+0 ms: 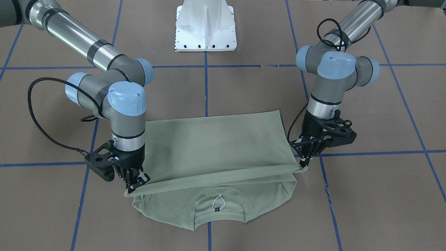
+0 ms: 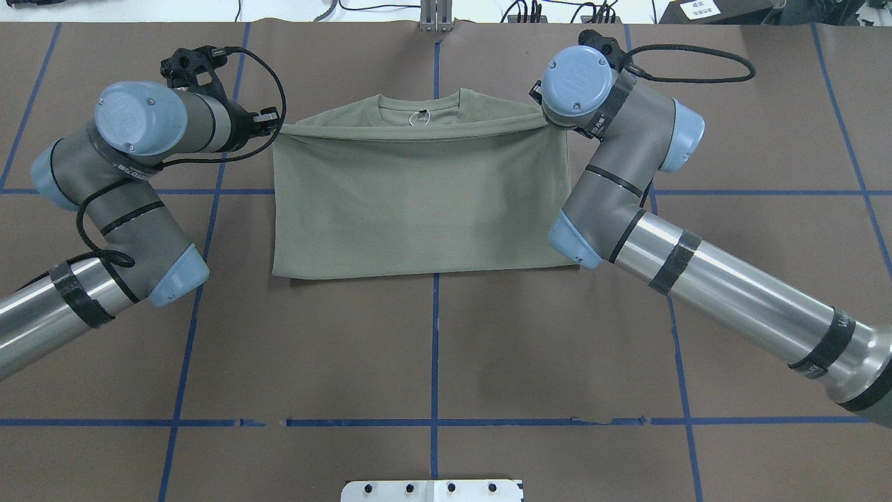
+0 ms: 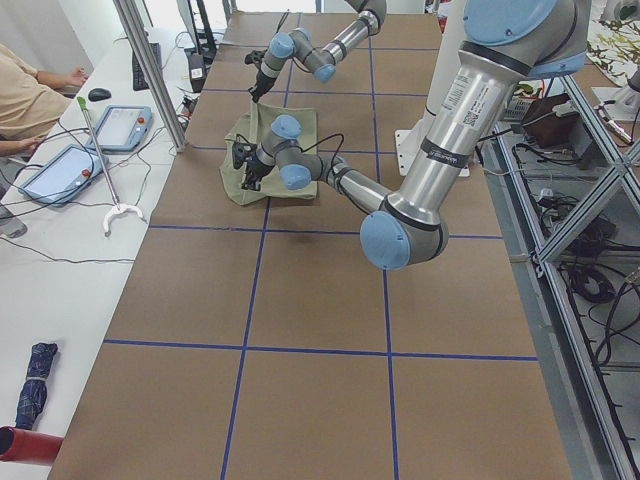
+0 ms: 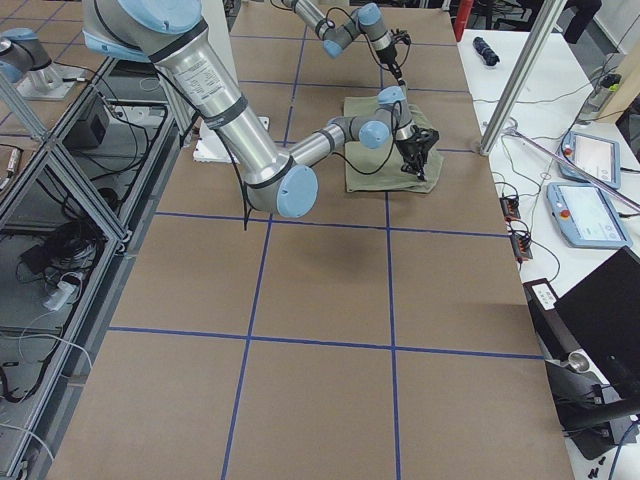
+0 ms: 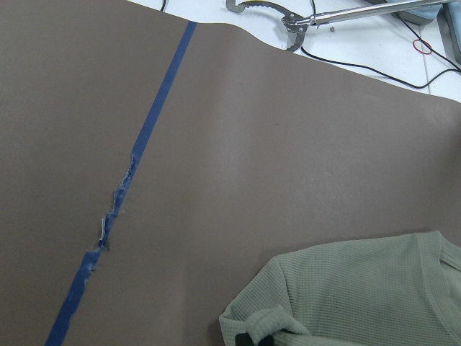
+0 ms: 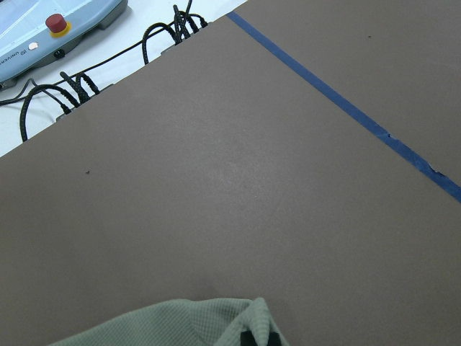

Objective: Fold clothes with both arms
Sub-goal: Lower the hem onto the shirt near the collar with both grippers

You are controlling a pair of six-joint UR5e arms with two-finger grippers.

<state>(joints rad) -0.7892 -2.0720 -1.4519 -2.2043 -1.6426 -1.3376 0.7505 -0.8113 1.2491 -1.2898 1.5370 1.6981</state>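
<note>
exterior front-facing | left gripper (image 1: 304, 164), right gripper (image 1: 134, 184) each pinching shirt (image 1: 216, 146) hem | sleeves hidden

Table (image 2: 543, 335): brown surface is carrying everything in the work area.
Tape (image 2: 488, 421): blue lines are dividing the surface into rectangles.
Shirt (image 2: 418, 202): sage-green, is lying folded across the centre line, neck toward the far edge.
Pedestal base (image 1: 205, 26): white, is standing at the robot-side edge.
</note>
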